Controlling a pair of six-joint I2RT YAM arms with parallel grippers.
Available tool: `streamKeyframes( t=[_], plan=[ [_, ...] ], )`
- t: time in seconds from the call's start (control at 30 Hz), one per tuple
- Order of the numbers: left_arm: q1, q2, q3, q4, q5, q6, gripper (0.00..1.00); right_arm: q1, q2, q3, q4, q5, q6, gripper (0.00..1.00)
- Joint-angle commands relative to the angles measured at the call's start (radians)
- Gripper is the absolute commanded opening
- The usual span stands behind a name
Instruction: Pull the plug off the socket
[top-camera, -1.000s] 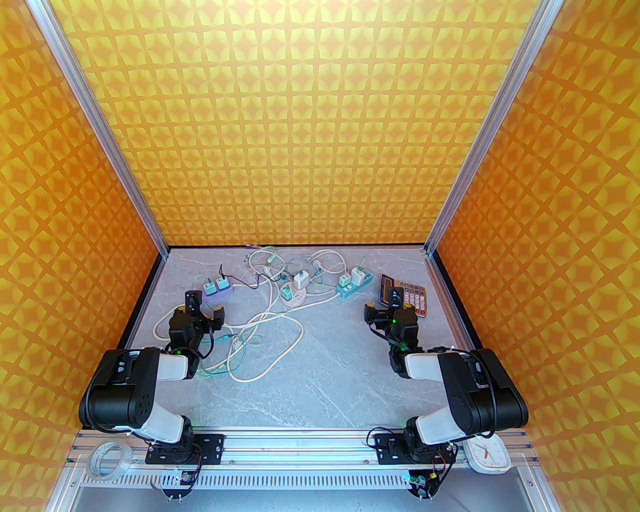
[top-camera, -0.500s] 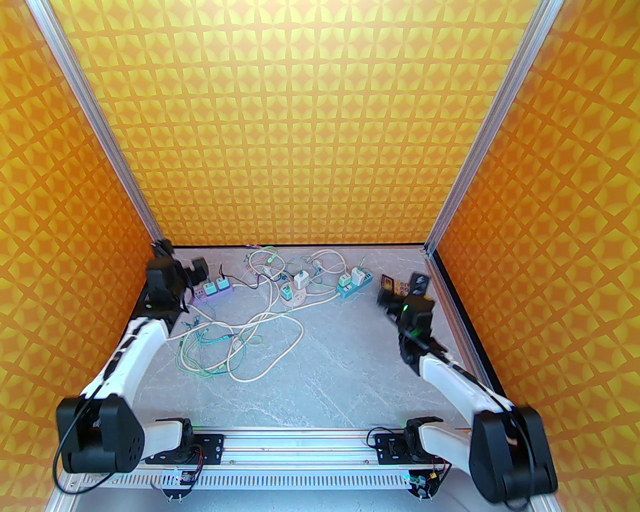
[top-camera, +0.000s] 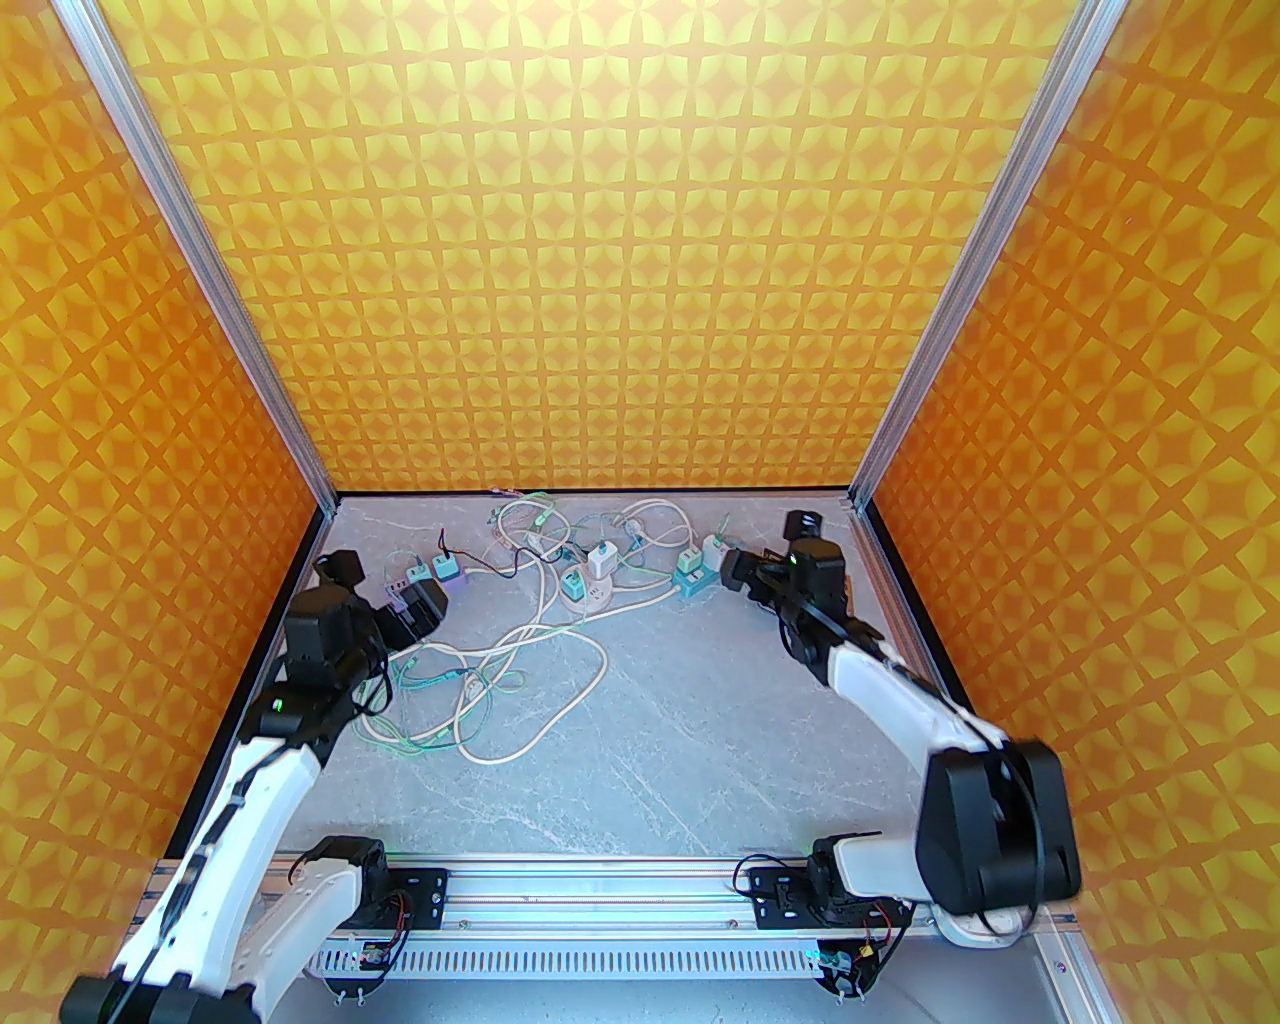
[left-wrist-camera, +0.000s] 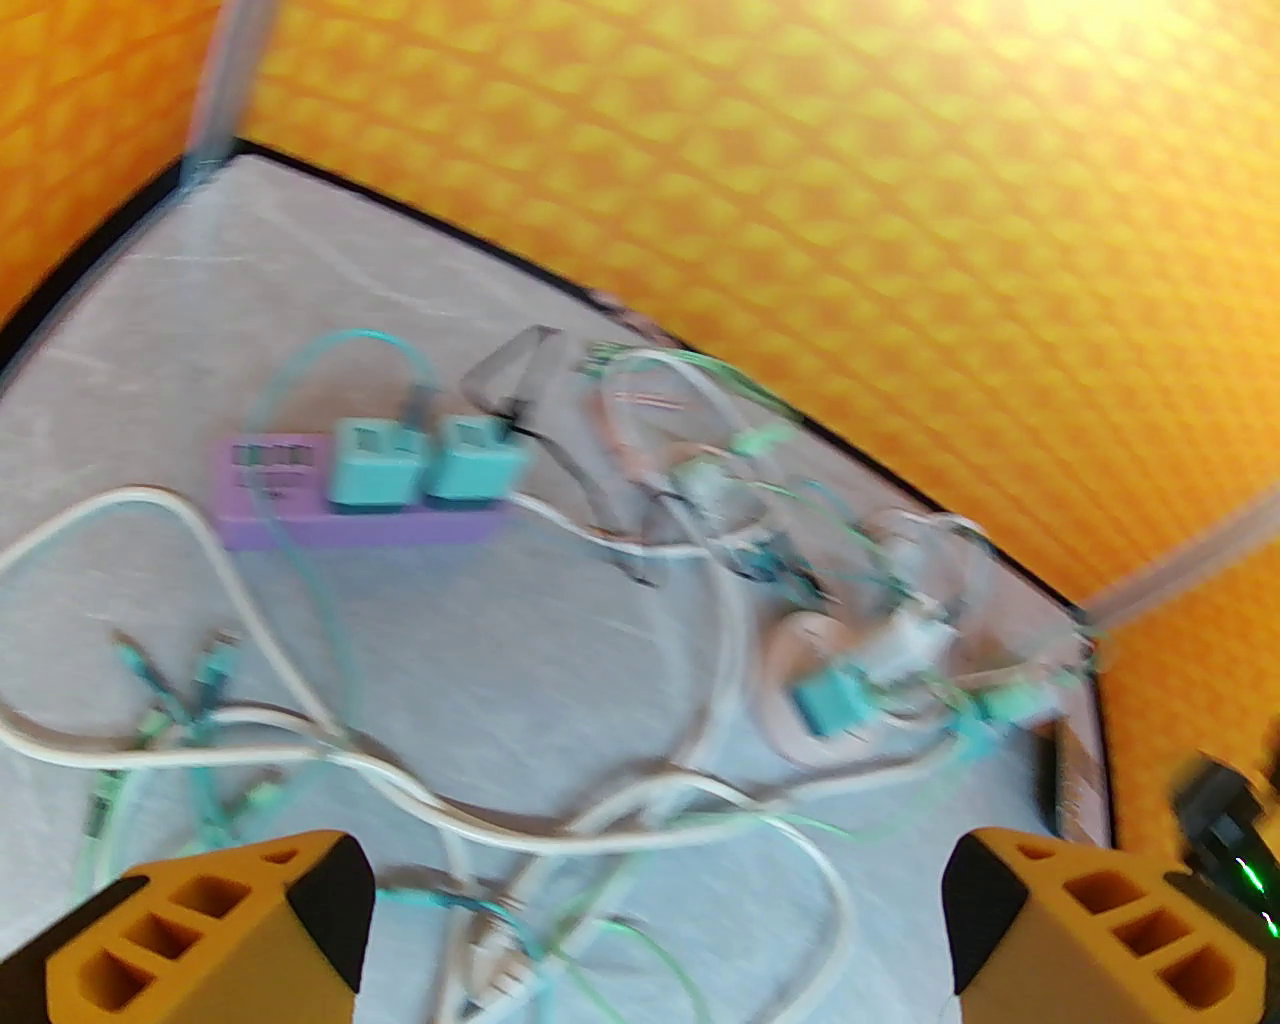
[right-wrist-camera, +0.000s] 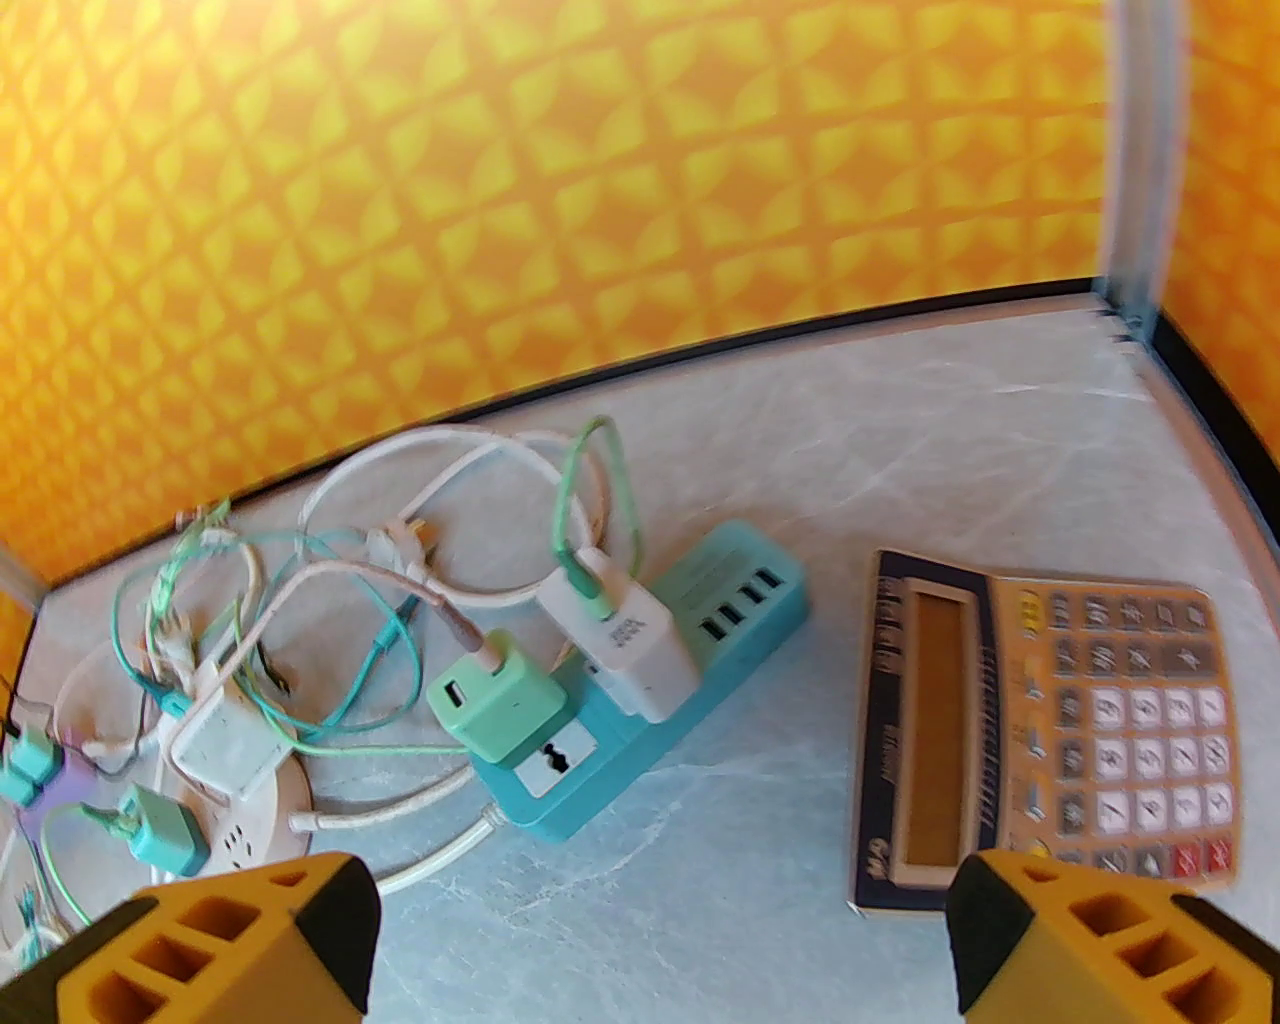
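The near half of the table (top-camera: 680, 760) is bare except for cables on the left. The left gripper (left-wrist-camera: 655, 920), fingers wide apart and empty, hangs before the purple socket strip (left-wrist-camera: 270, 510) with two teal plugs (left-wrist-camera: 375, 465) in it; this view is blurred. The right gripper (right-wrist-camera: 660, 930), also spread and empty, faces the blue socket strip (right-wrist-camera: 720, 620) holding a green plug (right-wrist-camera: 500, 700) and a white plug (right-wrist-camera: 620, 640). The calculator (right-wrist-camera: 1050, 720) beside it is partly cut by a finger.
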Motion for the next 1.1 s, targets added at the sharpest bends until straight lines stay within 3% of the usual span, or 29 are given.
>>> streamKeyframes(
  t=[0.0,0.23,0.5,0.9,1.07],
  plan=[
    [-0.002,-0.066,-0.061,0.04,0.037,-0.056,0.99,0.006,0.089,0.104,-0.069,-0.058,-0.106,0.91],
    [-0.005,-0.192,-0.162,0.099,0.058,-0.06,0.99,0.006,0.258,0.26,-0.142,-0.076,-0.245,0.74],
    [-0.03,-0.165,-0.14,0.081,0.097,-0.022,0.99,0.006,0.408,0.419,-0.23,-0.088,-0.321,0.59],
    [-0.035,-0.074,-0.122,0.093,0.121,-0.006,0.99,0.006,0.602,0.628,-0.355,-0.098,-0.387,0.57],
    [-0.035,-0.045,-0.116,0.092,0.12,-0.005,0.99,0.005,0.649,0.669,-0.382,-0.115,-0.412,0.51]
  ],
)
